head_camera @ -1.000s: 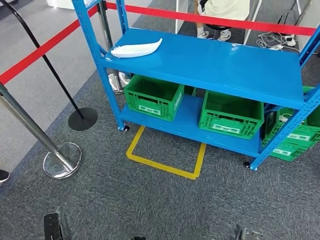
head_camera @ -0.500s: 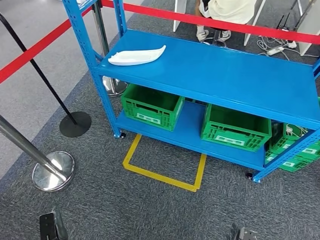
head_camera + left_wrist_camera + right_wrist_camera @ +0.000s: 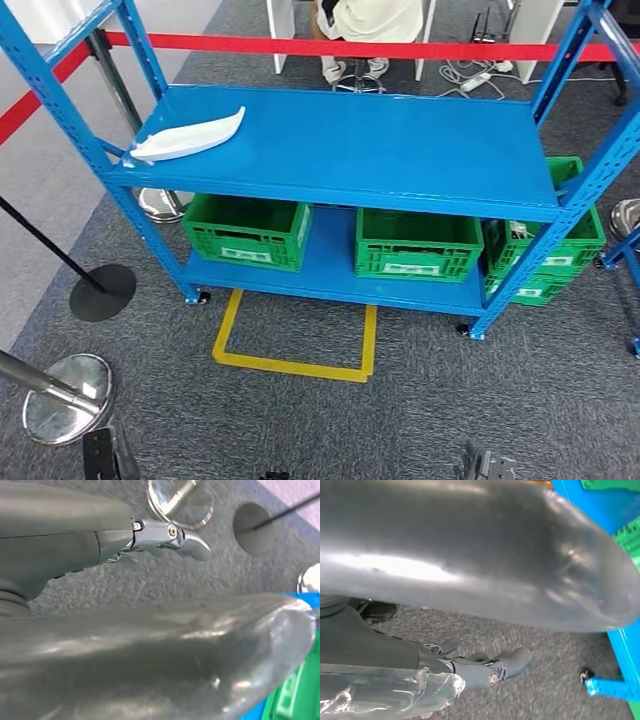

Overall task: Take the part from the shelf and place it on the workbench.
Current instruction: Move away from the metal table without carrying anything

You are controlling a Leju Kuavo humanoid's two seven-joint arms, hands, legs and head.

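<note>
The white, long, boat-shaped part [image 3: 189, 137] lies flat on the upper board of the blue shelf [image 3: 392, 150], at its left end near the front edge. Both my arms hang low, far short of the shelf. In the left wrist view my left hand [image 3: 124, 555] hangs over the grey carpet with its fingers [image 3: 177, 534] stretched out and nothing in them. My right hand [image 3: 433, 630] hangs the same way, its dark fingers [image 3: 501, 666] extended over the carpet and empty.
Green crates [image 3: 245, 230] [image 3: 417, 245] [image 3: 551, 250] sit on and beside the lower board. A yellow floor outline [image 3: 298, 350] lies before the shelf. Stanchion bases [image 3: 64, 398] [image 3: 102, 292] and a red belt [image 3: 332, 45] stand to the left and behind. A seated person [image 3: 370, 25] is beyond the shelf.
The whole picture has shifted: the camera turned, and the shelf now stands more square-on, its right posts showing. The part lies where it did on the board. My hands stay low.
</note>
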